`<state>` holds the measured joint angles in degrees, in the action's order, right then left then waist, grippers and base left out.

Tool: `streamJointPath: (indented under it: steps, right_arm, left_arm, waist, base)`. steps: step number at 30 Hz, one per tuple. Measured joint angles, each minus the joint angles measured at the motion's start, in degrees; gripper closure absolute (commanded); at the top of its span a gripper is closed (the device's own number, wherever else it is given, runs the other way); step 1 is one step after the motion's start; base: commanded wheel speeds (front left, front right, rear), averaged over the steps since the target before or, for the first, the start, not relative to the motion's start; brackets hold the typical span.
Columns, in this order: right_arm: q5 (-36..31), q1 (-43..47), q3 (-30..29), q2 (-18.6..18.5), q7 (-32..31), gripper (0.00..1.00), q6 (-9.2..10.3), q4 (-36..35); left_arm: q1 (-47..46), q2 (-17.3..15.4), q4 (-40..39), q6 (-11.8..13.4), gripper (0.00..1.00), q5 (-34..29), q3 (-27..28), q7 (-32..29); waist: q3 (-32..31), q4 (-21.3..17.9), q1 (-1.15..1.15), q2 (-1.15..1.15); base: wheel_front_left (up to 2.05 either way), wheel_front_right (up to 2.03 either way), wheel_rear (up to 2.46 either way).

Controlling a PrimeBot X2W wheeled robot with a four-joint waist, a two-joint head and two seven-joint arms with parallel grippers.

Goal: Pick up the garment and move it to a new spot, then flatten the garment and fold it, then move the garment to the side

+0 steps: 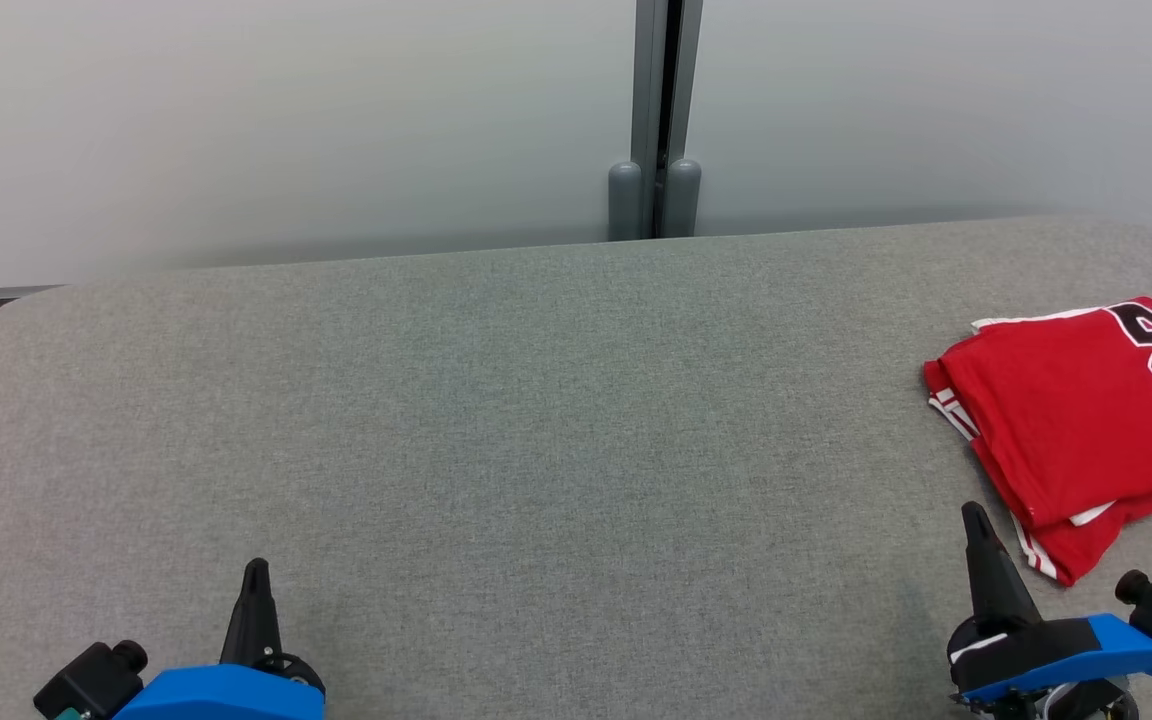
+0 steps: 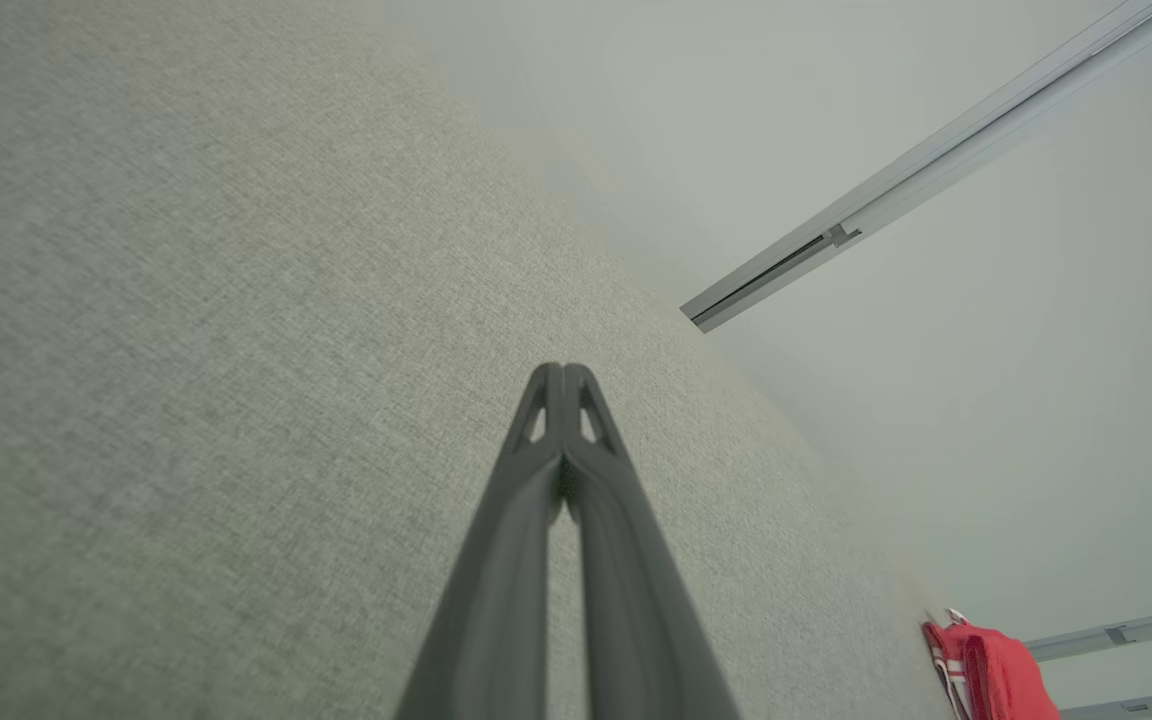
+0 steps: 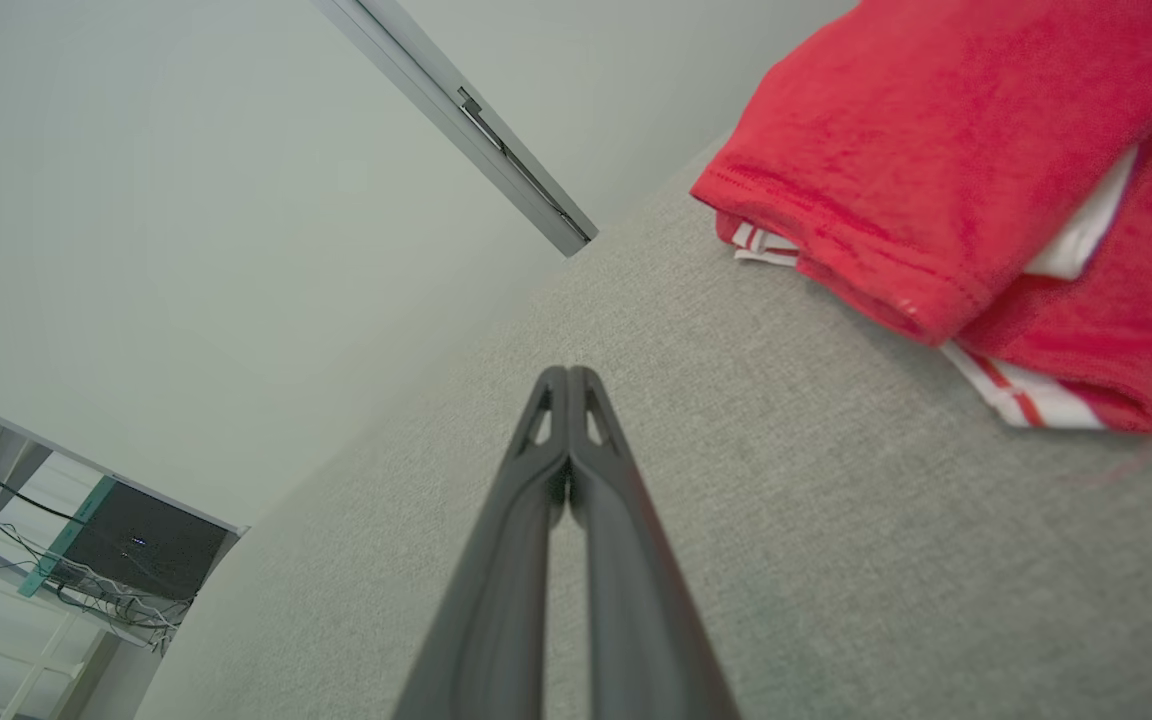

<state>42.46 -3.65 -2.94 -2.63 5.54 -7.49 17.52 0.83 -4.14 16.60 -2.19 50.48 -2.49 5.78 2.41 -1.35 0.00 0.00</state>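
We see a folded red garment (image 1: 1066,420), white-trimmed with black numerals, lying at the right end of the grey counter (image 1: 536,400), both our jaws pinched together, empty.

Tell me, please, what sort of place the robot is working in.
Probably an office or lab workspace: a grey fabric-covered table, plain pale partition panels joined by a metal post behind it, and a dark equipment box nearby.

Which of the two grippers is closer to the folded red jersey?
The right gripper: its shut tips lie near the red jersey, while the left gripper sits far across the grey table.
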Motion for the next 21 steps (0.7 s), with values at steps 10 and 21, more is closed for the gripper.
streamJointPath:
  steps: [10, 21]
  right_arm:
    - [7.7, -0.3, -0.6, 0.0, -2.0, 1.00, 0.00, -0.4]
    - [15.3, -0.7, -1.2, 0.0, -3.8, 1.00, 0.00, -1.0]
  left_arm:
    - [-1.1, 0.2, -0.4, -0.9, 1.00, 6.4, 1.6, -1.9]
    - [-2.2, 0.4, -0.7, -1.7, 1.00, 12.8, 2.8, -3.8]
  waist:
    - [-0.2, 0.2, 0.00, 0.00]
    - [-0.5, 0.3, 0.00, 0.00]
  base:
    - [0.00, 0.00, 0.00]
    - [0.00, 0.00, 0.00]
